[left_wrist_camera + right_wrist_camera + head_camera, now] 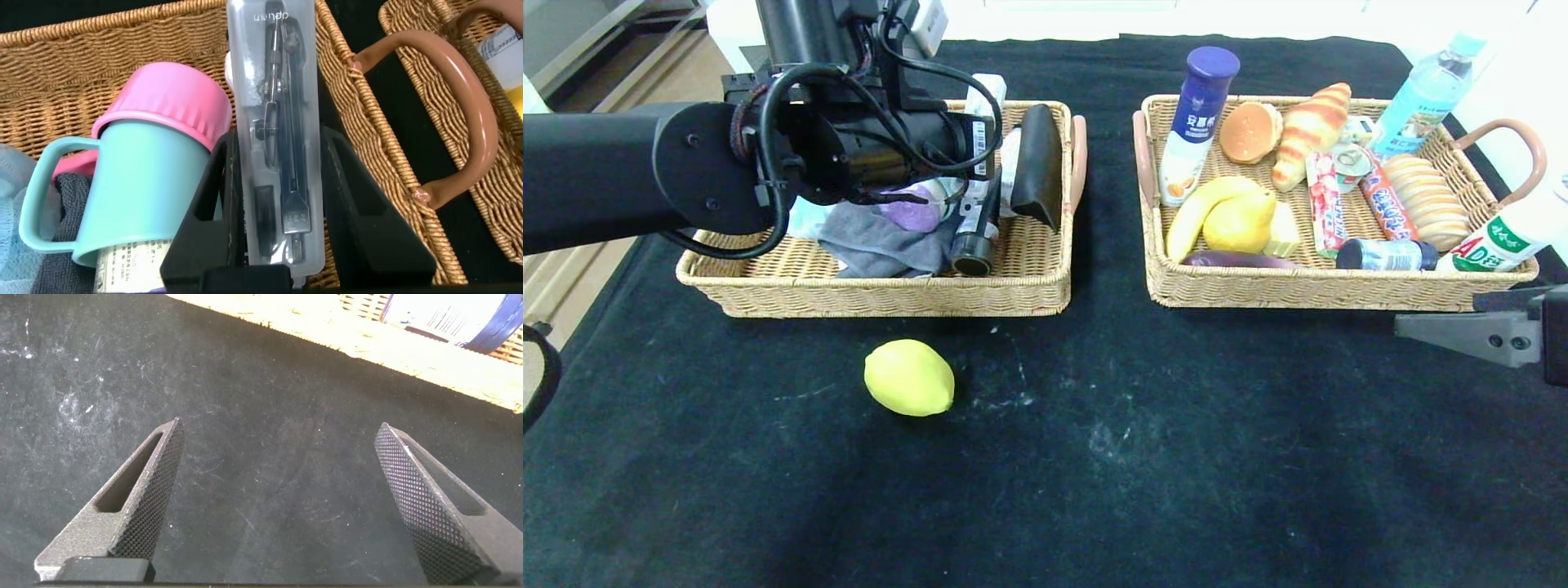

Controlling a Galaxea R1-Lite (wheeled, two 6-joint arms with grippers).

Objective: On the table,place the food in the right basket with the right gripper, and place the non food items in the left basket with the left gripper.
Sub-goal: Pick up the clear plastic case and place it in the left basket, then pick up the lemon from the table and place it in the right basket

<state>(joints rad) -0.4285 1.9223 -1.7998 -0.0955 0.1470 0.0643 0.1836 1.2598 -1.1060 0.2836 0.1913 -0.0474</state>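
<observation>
**Lemon left on the cloth; left arm over its basket with the tool case.**
Nearest the camera, the lemon (909, 377) lies alone on the table (1094, 457), lower left of centre in the head view, just in front of the left basket (874, 290). The left gripper (286, 245) hangs over that basket, fingers pinching the clear case (274, 131) upright beside a teal cup (131, 204); how deep the case sits is unclear. Released from here, it may topple against the cup or over the rim. The right gripper (286, 506), fingers spread wide, hovers at right frame edge before the right basket (1323, 286), far from the lemon.
</observation>
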